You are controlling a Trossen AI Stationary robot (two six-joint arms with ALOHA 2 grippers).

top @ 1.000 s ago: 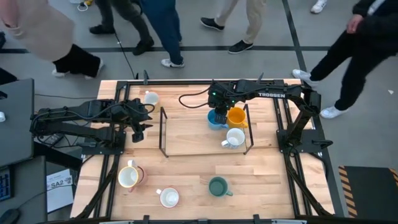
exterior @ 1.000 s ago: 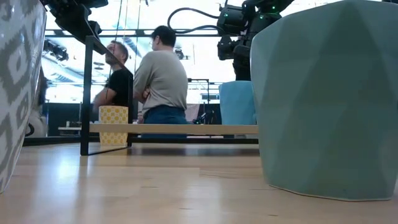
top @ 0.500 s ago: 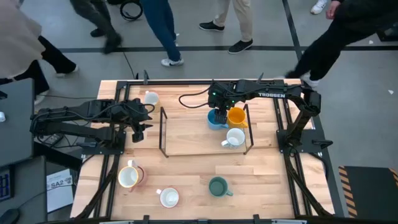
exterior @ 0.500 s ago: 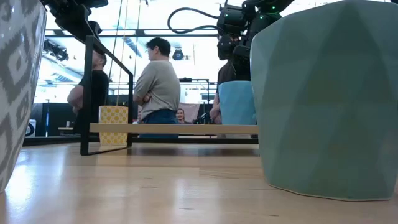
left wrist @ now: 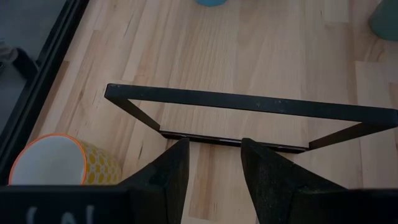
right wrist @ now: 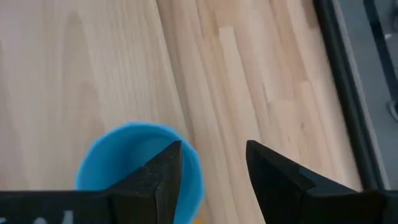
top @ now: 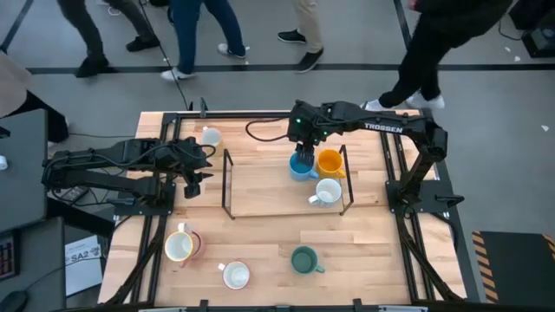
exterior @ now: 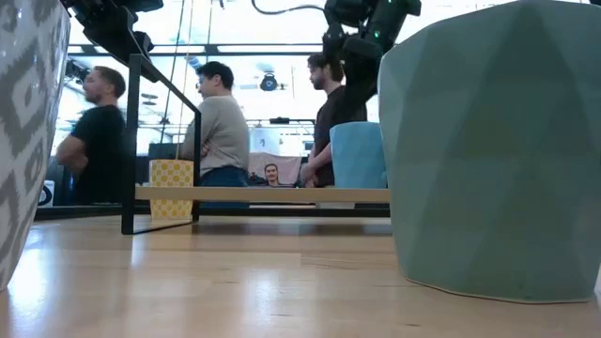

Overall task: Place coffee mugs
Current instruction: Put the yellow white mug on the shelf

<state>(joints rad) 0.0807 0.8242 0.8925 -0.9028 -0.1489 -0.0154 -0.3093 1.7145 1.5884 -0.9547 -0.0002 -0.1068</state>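
Observation:
My right gripper (top: 301, 150) (right wrist: 211, 168) hangs open just above the blue mug (top: 301, 167) (right wrist: 140, 163), which stands upright on the wooden board of the black-framed rack (top: 269, 186). Beside it on the board stand an orange mug (top: 330, 162) and a white mug (top: 328, 191). In the low view the blue mug (exterior: 359, 155) sits on the board with the right gripper (exterior: 357, 33) clear above it. My left gripper (top: 192, 180) (left wrist: 211, 168) waits open at the rack's left end, near a yellow patterned mug (left wrist: 56, 165) (top: 209, 136).
On the table's near part stand a dark green mug (top: 303, 259), a white mug (top: 236, 275) and a pale mug with pink beside it (top: 180, 246). The rack's black end frames (top: 228, 184) rise from the table. People walk beyond the far edge.
My right gripper has risen from around the blue mug and now hangs clear above it; the mug stays upright on the board. People have moved behind the table.

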